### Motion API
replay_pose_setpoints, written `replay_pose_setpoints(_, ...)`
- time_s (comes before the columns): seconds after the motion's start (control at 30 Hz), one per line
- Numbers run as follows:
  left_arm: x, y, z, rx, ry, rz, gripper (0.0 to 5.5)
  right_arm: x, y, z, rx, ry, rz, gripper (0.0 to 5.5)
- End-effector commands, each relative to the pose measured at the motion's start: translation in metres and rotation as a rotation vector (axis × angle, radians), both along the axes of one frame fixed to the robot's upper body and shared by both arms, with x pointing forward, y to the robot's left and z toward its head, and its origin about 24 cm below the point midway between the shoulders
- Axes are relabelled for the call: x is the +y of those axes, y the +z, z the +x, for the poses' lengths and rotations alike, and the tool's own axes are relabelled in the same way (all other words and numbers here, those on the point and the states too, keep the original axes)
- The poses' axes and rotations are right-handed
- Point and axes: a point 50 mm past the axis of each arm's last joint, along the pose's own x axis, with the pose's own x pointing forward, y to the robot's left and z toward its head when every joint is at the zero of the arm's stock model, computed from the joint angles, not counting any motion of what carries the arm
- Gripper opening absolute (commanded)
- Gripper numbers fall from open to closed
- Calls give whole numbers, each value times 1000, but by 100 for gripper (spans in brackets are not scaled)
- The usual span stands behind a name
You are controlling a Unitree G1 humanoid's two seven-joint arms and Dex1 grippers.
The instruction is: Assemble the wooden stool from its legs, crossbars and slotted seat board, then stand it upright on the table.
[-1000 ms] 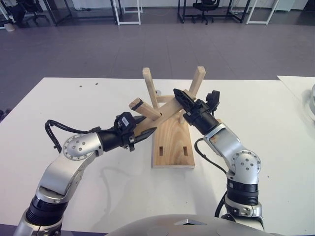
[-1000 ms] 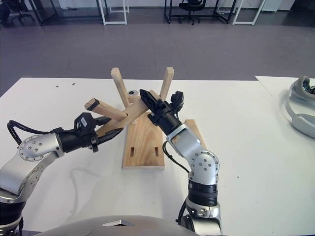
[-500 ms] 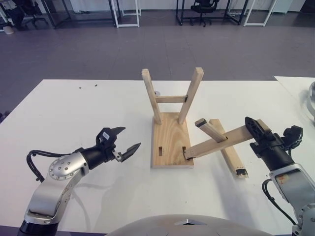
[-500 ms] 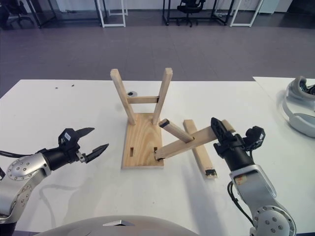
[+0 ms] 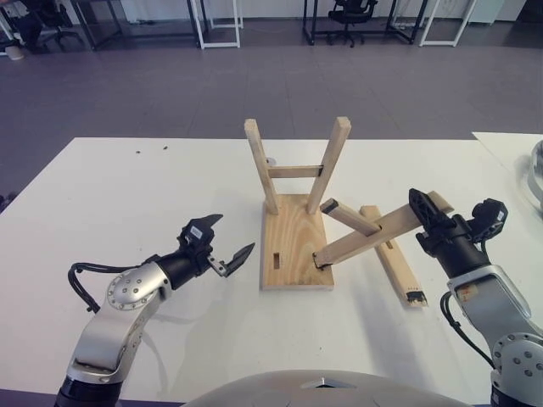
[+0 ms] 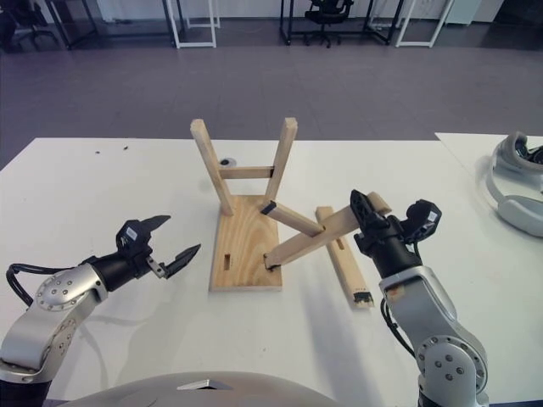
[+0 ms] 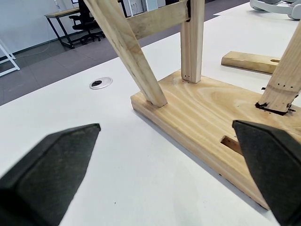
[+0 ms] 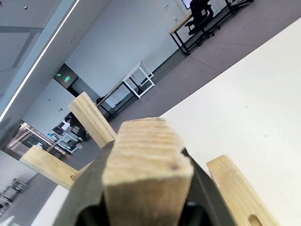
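Observation:
The slotted seat board lies flat mid-table. Two legs joined by a crossbar stand up from its far end. My right gripper is shut on the upper end of a second leg piece with a short bar on it. That piece slants down to the left, and its foot rests at the near right slot. In the right wrist view its end sits between my fingers. My left gripper is open just left of the board, its fingers spread wide.
A loose wooden leg lies on the table right of the board, under the slanted piece. A round cable grommet sits behind the board. A white headset rests at the far right. The table is bare on the left.
A second ago both grippers were at the leg piece above the board. The left drew back to the left, then neared the board. The right swung the piece out right, and now tilts it steeper.

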Motion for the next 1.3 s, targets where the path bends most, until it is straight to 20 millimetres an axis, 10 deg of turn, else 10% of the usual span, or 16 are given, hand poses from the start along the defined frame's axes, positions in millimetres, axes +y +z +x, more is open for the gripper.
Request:
replay_pose_setpoints(0.03, 4, 5, 3, -29, 19, 1, 518, -4, -10, 1, 143, -50, -171, 109)
replay_pose_setpoints(0.23, 5, 7, 8, -42, 43, 16, 518, -9, 11, 18, 125, -123, -442, 111)
replay_pose_setpoints(0.63, -3, 9, 15, -55, 23, 8, 518, 18, -58, 12, 313, 222, -590, 110)
replay_pose_setpoints(0.93, -4, 6, 21, -63, 18, 4, 518, 39, 41, 31, -301, 191, -345, 260)
replay_pose_setpoints(1.17, -3, 6, 26, -85, 31, -1, 518, 16, 87, 41, -494, 144, -304, 410)
replay_pose_setpoints(1.3, -4, 4, 25, -83, 39, -4, 518, -29, 125, 38, -642, 111, -43, 471)
